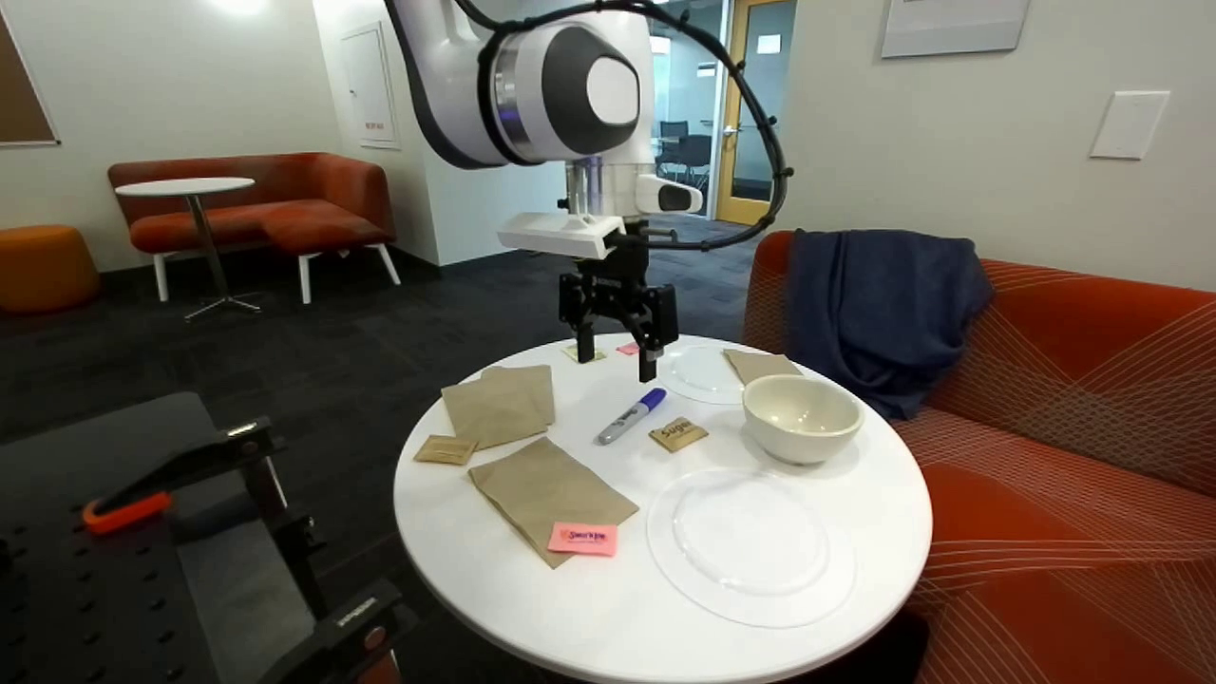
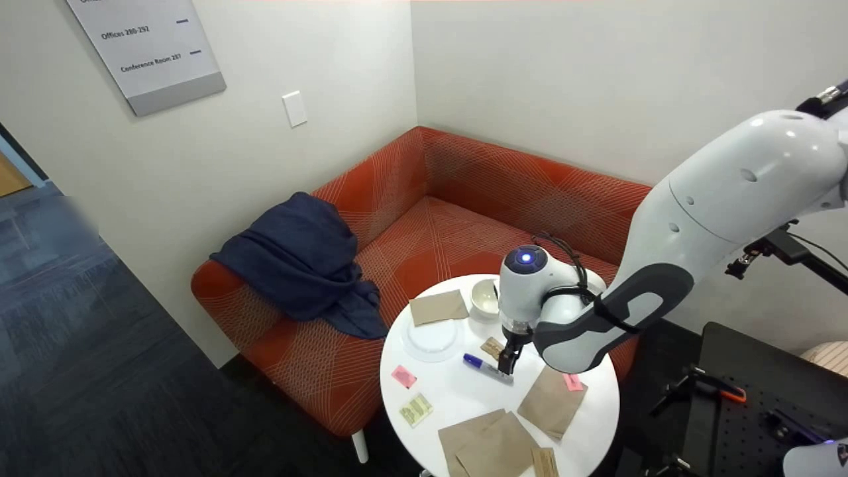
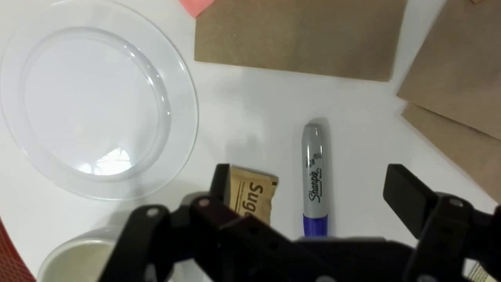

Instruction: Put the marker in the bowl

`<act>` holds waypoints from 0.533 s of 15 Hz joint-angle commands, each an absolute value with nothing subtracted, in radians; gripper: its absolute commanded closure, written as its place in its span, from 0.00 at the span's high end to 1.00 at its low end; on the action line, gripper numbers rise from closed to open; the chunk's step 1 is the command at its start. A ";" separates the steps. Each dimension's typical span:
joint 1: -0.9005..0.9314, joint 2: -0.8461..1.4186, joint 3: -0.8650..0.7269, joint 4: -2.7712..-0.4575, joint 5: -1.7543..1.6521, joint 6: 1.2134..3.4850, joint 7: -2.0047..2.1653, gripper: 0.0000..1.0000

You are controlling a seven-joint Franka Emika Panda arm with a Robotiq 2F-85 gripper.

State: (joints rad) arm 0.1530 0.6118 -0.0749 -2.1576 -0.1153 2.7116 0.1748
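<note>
The marker is a grey Sharpie with a blue-purple cap, lying on the round white table. It also shows in an exterior view and in the wrist view, where the gripper body hides the cap's end. The cream bowl stands upright beyond the sugar packet; it also shows in an exterior view, partly behind the arm, and its rim is at the lower left of the wrist view. My gripper is open and empty, above the table; in the wrist view its fingers straddle the marker.
A sugar packet lies between marker and bowl, near one finger in the wrist view. Clear plates lie on the table. Brown napkins and a pink packet lie around. A red couch borders the table.
</note>
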 commanded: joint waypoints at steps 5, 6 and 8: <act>0.196 0.756 -0.106 -1.977 -0.118 2.693 0.216 1.00; 0.200 0.773 -0.107 -1.952 -0.117 2.685 0.218 1.00; 0.200 0.805 -0.101 -1.904 -0.113 2.666 0.210 1.00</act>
